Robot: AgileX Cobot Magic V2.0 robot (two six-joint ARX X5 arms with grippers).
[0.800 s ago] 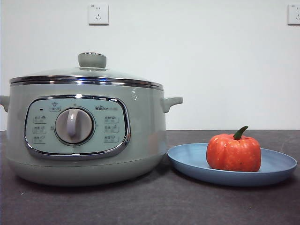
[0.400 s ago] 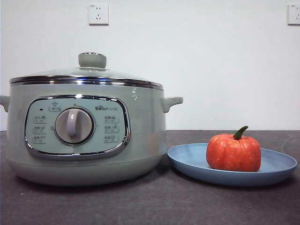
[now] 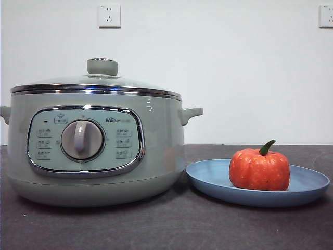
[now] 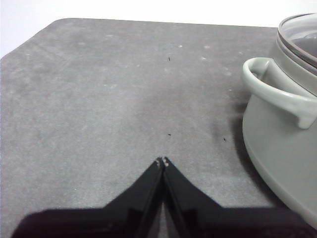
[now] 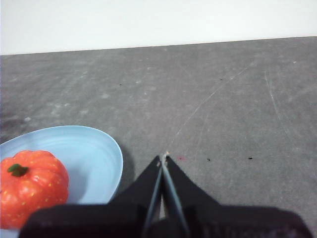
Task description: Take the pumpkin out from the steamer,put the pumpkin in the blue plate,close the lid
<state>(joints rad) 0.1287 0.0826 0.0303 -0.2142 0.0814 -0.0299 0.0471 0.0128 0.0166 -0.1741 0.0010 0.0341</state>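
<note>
The orange-red pumpkin (image 3: 259, 170) with its green stem sits upright on the blue plate (image 3: 213, 179), to the right of the steamer (image 3: 156, 151) in the front view. The glass lid (image 3: 102, 67) rests shut on the steamer. My left gripper (image 4: 162, 161) is shut and empty over bare table, beside the steamer's side handle (image 4: 277, 91). My right gripper (image 5: 163, 158) is shut and empty over bare table, beside the plate (image 5: 101, 153) with the pumpkin (image 5: 32, 186). Neither arm shows in the front view.
The dark grey table (image 3: 166, 224) carries only the steamer and the plate. A white wall with two sockets (image 3: 109, 15) stands behind. The table's rounded far corner (image 4: 54, 25) shows in the left wrist view.
</note>
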